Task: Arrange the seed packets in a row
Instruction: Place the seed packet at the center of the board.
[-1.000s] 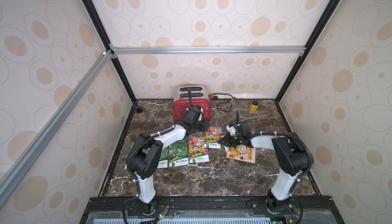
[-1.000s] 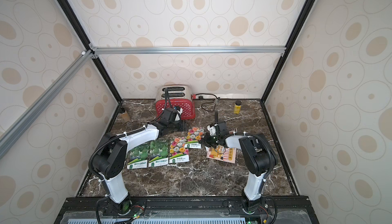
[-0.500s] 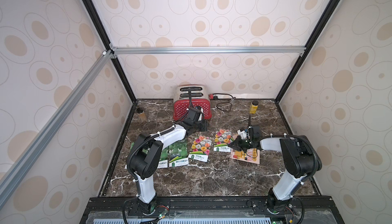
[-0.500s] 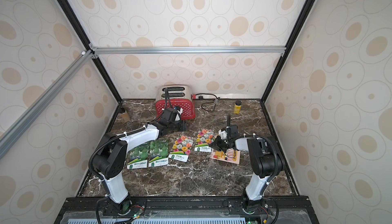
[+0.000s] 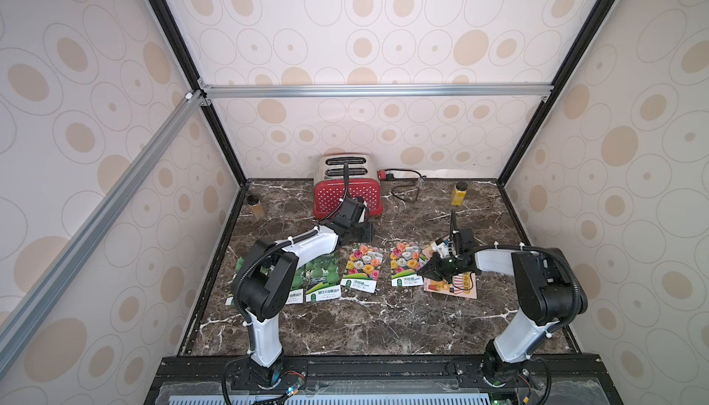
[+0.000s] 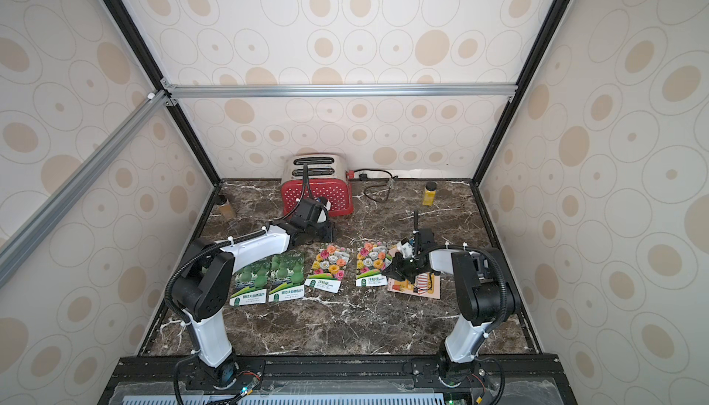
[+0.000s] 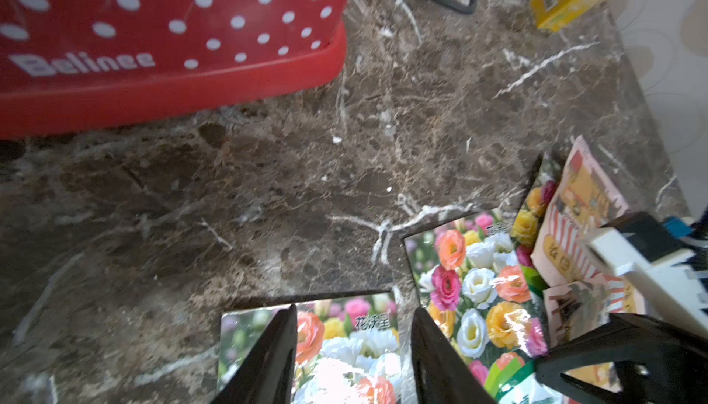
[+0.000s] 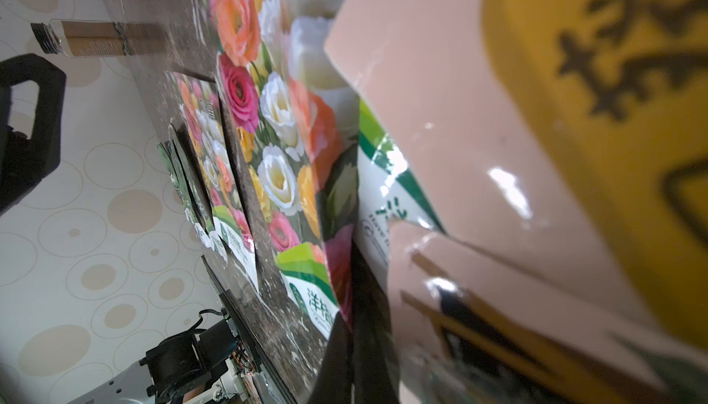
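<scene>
Left arm stretched far, beside toaster [image 5: 347, 192]; my left pincer [image 7: 352, 329] apart over a flower packet [image 7: 344, 348] | right arm folded inward; right pincer [image 5: 424, 270] together, tip at peach packets [image 5: 458, 287] | seed packets [image 6: 330, 265] mid-table: green packets [image 6: 286, 274] 3, flower 3, peach 2

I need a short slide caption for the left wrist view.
Open left gripper above a flower packet, near a red toaster.

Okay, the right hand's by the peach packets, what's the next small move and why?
Probably slide the flower packet at the fingertips leftward, toward the row. The closed right hand sits at the pile's edge, where one peach packet overlaps a second peach packet with another flower packet tucked beneath; none is in the row.
</scene>
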